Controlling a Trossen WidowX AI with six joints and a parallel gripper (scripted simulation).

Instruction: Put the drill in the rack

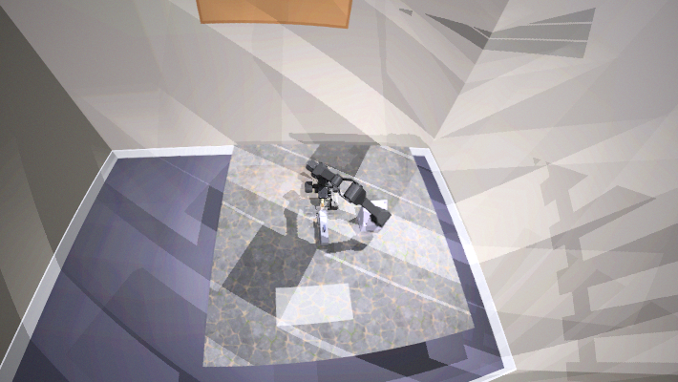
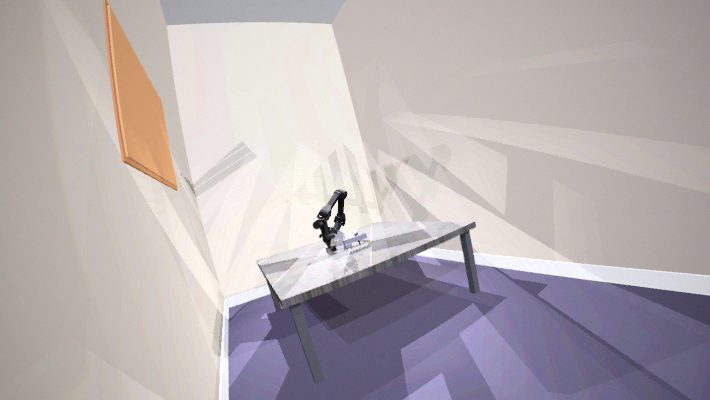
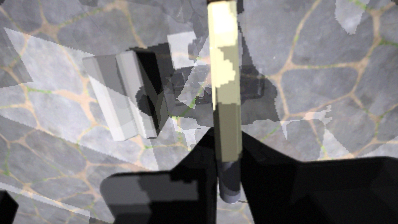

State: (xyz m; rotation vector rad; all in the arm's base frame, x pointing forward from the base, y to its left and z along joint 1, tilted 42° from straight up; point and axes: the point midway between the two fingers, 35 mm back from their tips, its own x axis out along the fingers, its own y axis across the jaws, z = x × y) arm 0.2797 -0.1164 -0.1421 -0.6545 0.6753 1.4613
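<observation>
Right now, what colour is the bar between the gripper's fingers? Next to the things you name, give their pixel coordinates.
Pale yellow point(image 3: 227, 90), clearest in the wrist view.

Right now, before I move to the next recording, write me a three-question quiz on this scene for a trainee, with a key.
1. True or false: the tool is open, with nothing between its fingers.

2. In the wrist view, where does the ridged pale block lie relative to the pale yellow rod?
A) To its right
B) To its left
C) Hidden behind it

3. Fill in the colour: the flat panel on the wall is ____.

Key: 1 false, it is shut on the rod; 2 B; 3 orange.
</observation>
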